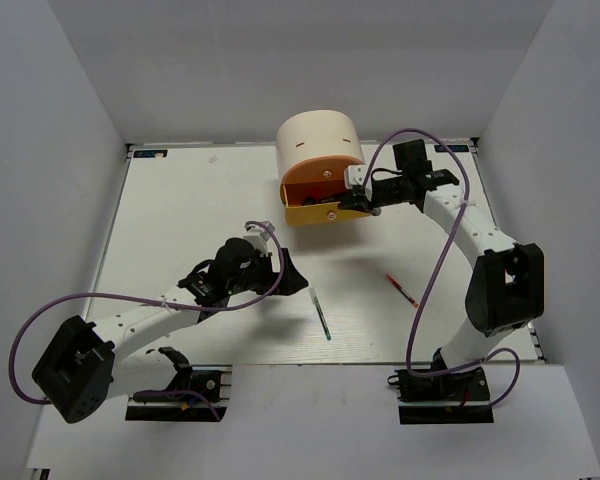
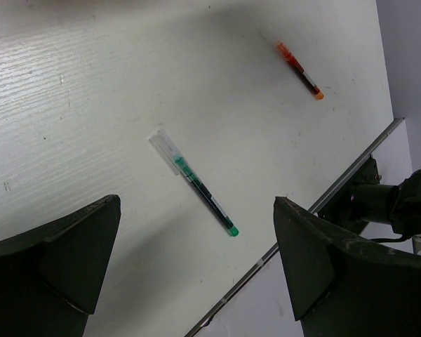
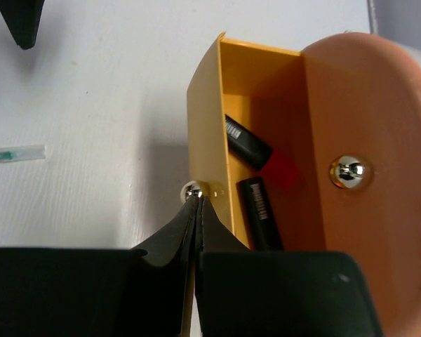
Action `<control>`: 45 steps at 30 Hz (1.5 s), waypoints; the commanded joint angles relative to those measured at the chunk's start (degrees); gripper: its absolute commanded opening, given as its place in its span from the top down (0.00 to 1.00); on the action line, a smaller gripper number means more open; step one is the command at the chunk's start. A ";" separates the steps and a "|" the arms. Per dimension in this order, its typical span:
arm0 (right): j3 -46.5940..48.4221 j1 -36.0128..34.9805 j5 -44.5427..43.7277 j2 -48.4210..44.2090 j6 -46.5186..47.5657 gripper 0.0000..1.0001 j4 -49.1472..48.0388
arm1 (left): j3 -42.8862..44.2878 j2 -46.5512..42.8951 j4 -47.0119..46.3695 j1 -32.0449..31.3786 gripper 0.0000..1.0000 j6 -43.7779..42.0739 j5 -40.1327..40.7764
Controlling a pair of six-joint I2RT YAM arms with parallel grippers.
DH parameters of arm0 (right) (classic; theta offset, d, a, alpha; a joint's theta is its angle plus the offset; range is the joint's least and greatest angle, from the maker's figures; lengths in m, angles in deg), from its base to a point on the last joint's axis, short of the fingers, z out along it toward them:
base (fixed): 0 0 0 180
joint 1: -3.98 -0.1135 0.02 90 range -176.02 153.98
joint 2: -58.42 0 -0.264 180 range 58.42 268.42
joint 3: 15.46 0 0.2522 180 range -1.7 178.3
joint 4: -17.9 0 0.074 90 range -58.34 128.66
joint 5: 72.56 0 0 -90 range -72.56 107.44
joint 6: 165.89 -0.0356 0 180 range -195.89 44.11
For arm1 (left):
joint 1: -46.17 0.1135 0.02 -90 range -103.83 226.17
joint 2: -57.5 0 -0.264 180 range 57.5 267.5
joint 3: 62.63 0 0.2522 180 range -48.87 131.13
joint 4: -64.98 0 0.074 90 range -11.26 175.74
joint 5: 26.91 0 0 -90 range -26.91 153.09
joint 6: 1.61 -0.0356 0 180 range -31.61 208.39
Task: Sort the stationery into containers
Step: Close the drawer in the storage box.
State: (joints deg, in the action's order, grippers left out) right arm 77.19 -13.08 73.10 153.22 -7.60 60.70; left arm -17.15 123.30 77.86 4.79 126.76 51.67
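Note:
The cream cabinet point(image 1: 318, 135) stands at the back of the table. Its yellow lower drawer point(image 1: 325, 213) is pulled out; the orange upper drawer point(image 1: 320, 176) is closed. Two black markers point(image 3: 247, 144) point(image 3: 259, 210) lie inside the yellow drawer point(image 3: 207, 119). My right gripper point(image 3: 198, 200) is shut, its tips above the yellow drawer's silver knob point(image 3: 191, 190). A thin dark pen with a green end point(image 2: 184, 168) and a thin red pen point(image 2: 299, 70) lie on the table. My left gripper point(image 2: 196, 203) hovers open just above and short of the dark pen point(image 1: 321, 313), holding nothing.
The red pen point(image 1: 401, 289) lies right of the dark pen, near the right arm's base. The table's front edge point(image 2: 323, 200) runs close in front of the dark pen. The orange drawer front point(image 3: 379, 91) has its own silver knob point(image 3: 349, 173). White walls enclose the table.

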 commanded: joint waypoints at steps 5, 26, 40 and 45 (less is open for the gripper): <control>-0.49 -1.84 -3.10 0.64 2.38 1.00 2.35 | -0.26 -1.55 -0.26 -0.19 0.00 -0.58 0.17; -4.89 -5.70 -24.28 2.84 -14.32 1.00 -22.25 | -0.26 -0.50 0.27 -0.19 0.00 -0.58 0.69; -3.57 -6.50 -30.52 5.56 -17.40 0.99 -27.45 | 0.27 0.03 0.27 -0.19 0.00 -0.58 0.70; -3.92 -6.76 -32.28 5.66 -18.81 0.92 -30.07 | 0.27 0.03 0.27 -0.19 0.00 -0.58 0.70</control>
State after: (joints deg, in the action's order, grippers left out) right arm 72.41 -19.68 43.15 158.58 -25.09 36.24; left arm -17.17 123.72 78.30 4.79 126.76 51.95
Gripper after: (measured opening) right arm 0.073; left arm 0.995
